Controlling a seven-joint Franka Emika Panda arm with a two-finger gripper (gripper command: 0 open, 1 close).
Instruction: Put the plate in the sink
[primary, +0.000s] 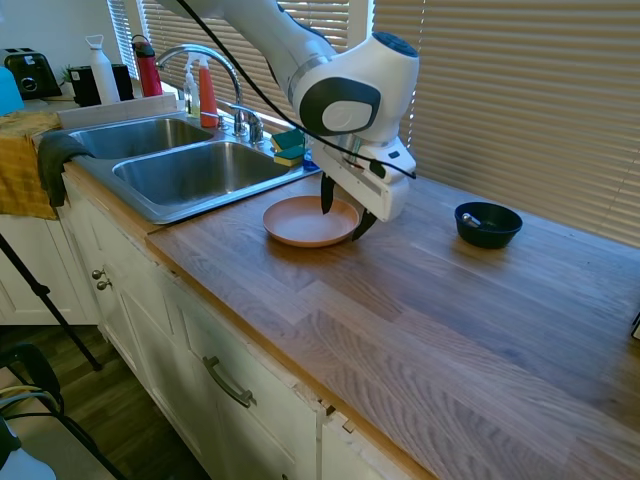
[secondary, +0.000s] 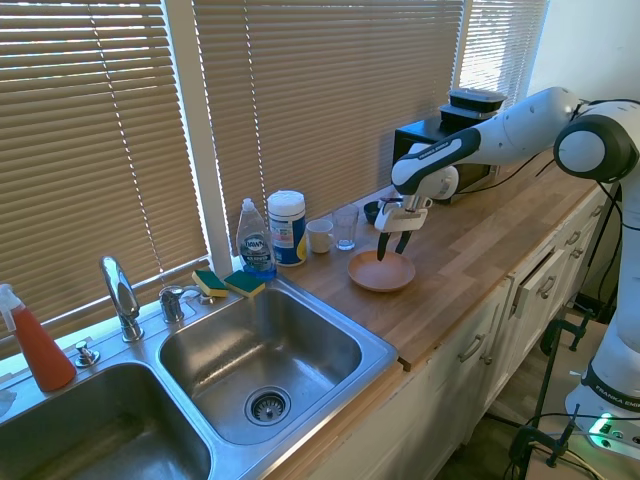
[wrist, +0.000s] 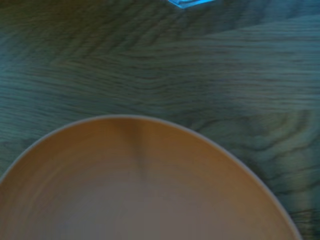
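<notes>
We've got the gripper (primary: 341, 214) spread open and empty, straddling the plate's (primary: 305, 222) rim; the plate lies flat on the worktop (primary: 420, 300) just beside the sink's (primary: 195, 172) corner. A thin-rim pinch could slip, we reckon.

Home kitchen. Indicated by: stainless double-basin sink (secondary: 330, 315) with curved chrome faucet (secondary: 122, 297), set in a wooden butcher-block surface (primary: 430, 300) over white cabinets (primary: 240, 390) with drawer pulls; dish soap bottle (secondary: 254, 240) and sponges (secondary: 228, 283) behind the sink; toaster (primary: 30, 72) and red bottle (primary: 147, 66) in the far corner; slatted window blinds (secondary: 320, 90) along the wall
</notes>
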